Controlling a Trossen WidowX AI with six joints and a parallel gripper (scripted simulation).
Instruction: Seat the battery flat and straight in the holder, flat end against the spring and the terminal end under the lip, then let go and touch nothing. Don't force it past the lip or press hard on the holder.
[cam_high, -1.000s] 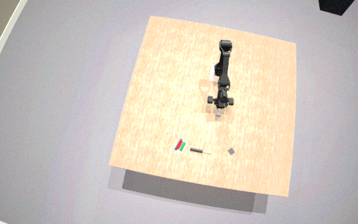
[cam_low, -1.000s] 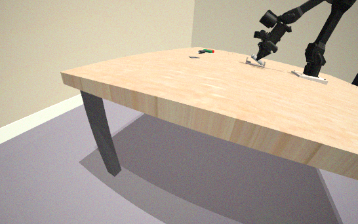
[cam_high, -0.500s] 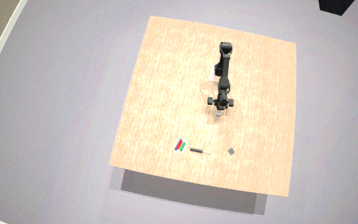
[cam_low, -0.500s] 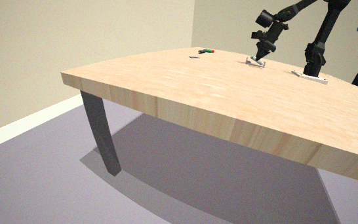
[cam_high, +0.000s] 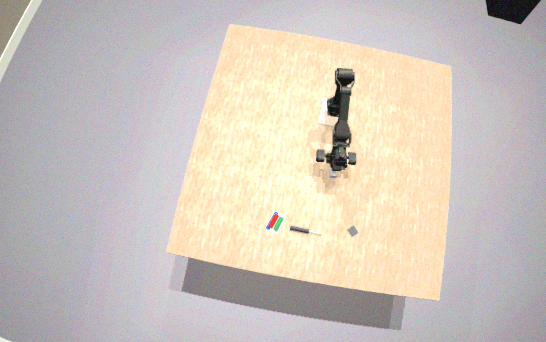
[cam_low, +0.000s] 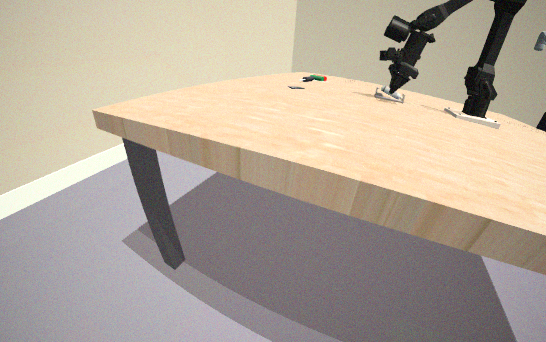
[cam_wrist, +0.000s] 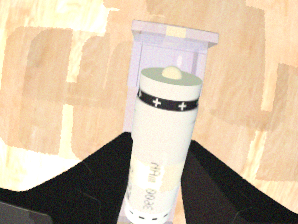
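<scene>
Your claw (cam_high: 334, 172) (cam_low: 392, 92) (cam_wrist: 157, 145) is closed around the battery (cam_wrist: 162, 145), one black finger on each side; the battery sits over the holder (cam_wrist: 175, 34) (cam_low: 387, 98) (cam_high: 333, 175), tilted, its terminal end raised and short of the end wall, with a gap between them in the wrist view; whether its flat end meets the spring, you cannot tell.

Nearest table (cam_high: 250, 150) (cam_low: 300, 130) edges are well apart from the claw; a screwdriver (cam_high: 300, 229), a small dark square (cam_high: 352, 231) (cam_low: 296, 87) and a red, green and blue item (cam_high: 275, 222) (cam_low: 318, 78) lie toward the edge facing away from the arm's base (cam_high: 322, 120) (cam_low: 492, 124); open wood lies between them and the holder.

Surface: pale, streaked wood; room: greyish-purple floor (cam_high: 100, 175) (cam_low: 65, 275), beige walls (cam_low: 150, 50).
</scene>
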